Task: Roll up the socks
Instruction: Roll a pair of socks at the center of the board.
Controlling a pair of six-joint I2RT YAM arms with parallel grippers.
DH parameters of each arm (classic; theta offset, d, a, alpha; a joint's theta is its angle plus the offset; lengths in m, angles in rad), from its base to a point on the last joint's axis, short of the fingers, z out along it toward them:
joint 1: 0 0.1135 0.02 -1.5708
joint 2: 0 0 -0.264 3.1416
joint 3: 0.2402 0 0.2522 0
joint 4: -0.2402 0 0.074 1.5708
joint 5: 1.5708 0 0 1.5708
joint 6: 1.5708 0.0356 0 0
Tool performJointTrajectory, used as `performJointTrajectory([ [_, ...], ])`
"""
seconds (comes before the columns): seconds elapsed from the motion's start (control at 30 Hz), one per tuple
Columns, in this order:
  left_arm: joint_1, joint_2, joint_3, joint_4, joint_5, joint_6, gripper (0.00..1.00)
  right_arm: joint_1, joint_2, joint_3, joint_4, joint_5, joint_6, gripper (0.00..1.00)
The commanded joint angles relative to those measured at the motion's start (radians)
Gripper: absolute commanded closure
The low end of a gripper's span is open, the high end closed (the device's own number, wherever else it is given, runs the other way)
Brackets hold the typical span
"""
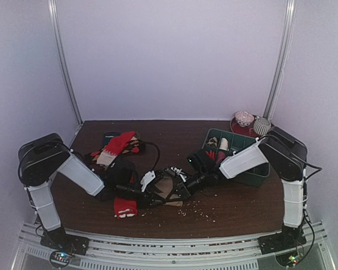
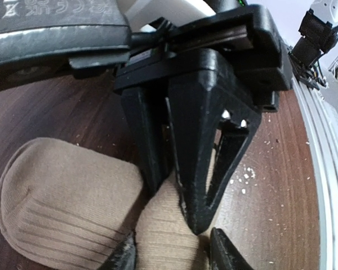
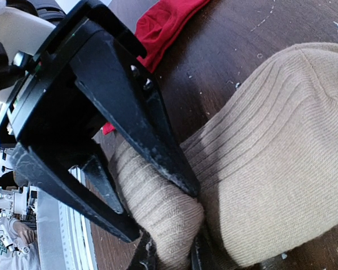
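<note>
Dark table point(image 1: 242, 209) bears tan sock point(image 2: 62, 208) lying near-to-far, left tool point(image 2: 174, 254) and right tool point(image 3: 169, 259) clamped on it.

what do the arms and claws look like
The left arm and right arm have white links, boxy black joint housings and black bases. A thin black cable loops off the right one. The left claw and right claw are black, with triangular open-frame fingers.
</note>
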Motion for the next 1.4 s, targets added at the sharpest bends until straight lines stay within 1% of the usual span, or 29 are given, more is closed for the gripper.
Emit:
performJointTrajectory([
  [0.0,-0.008,0.028,0.025,0.052,0.043,-0.008,0.74,-0.016,0.158,-0.104,-0.397,0.284,-0.001,0.94],
  [0.03,-0.008,0.03,0.024,0.052,0.045,-0.01,0.82,-0.016,0.158,-0.106,-0.396,0.283,0.0,0.94],
  [0.07,-0.008,0.031,0.022,0.052,0.048,-0.011,0.88,-0.015,0.157,-0.106,-0.395,0.284,0.0,0.94],
  [0.17,-0.008,0.031,0.007,0.056,0.056,-0.017,1.0,-0.016,0.156,-0.109,-0.394,0.285,0.002,0.94],
  [0.3,-0.008,0.04,-0.023,0.064,0.057,-0.041,1.0,-0.015,0.146,-0.102,-0.398,0.292,-0.007,0.93],
  [0.4,-0.008,0.06,-0.037,0.05,0.044,-0.075,1.0,-0.015,0.109,-0.09,-0.39,0.311,-0.033,0.85],
  [0.53,-0.007,0.088,-0.065,0.021,0.018,-0.157,1.0,-0.016,-0.006,-0.072,-0.325,0.386,-0.082,0.76],
  [0.6,-0.006,0.107,-0.081,0.009,0.01,-0.206,1.0,-0.016,-0.081,-0.082,-0.25,0.43,-0.108,0.73],
  [0.67,-0.006,0.128,-0.107,0.018,0.007,-0.268,1.0,-0.016,-0.194,-0.124,-0.105,0.458,-0.143,0.72],
  [0.77,-0.006,0.158,-0.155,0.071,0.016,-0.36,1.0,-0.009,-0.373,-0.269,0.148,0.484,-0.226,0.68],
  [0.83,-0.004,0.172,-0.187,0.109,0.023,-0.414,1.0,0.004,-0.46,-0.37,0.281,0.485,-0.324,0.65],
  [0.9,-0.003,0.185,-0.209,0.124,0.028,-0.452,1.0,0.033,-0.508,-0.425,0.318,0.489,-0.42,0.64],
  [1.0,-0.003,0.192,-0.223,0.13,0.033,-0.472,1.0,0.101,-0.501,-0.443,0.294,0.53,-0.525,0.63],
  [1.07,-0.002,0.193,-0.22,0.12,0.034,-0.474,1.0,0.144,-0.457,-0.42,0.254,0.543,-0.56,0.63],
  [1.2,-0.002,0.194,-0.205,0.091,0.036,-0.464,1.0,0.25,-0.392,-0.368,0.209,0.615,-0.634,0.62],
  [1.27,-0.002,0.193,-0.199,0.079,0.038,-0.459,1.0,0.275,-0.363,-0.343,0.198,0.637,-0.655,0.62],
  [1.37,-0.002,0.194,-0.193,0.064,0.036,-0.452,1.0,0.29,-0.331,-0.335,0.228,0.716,-0.685,0.62],
])
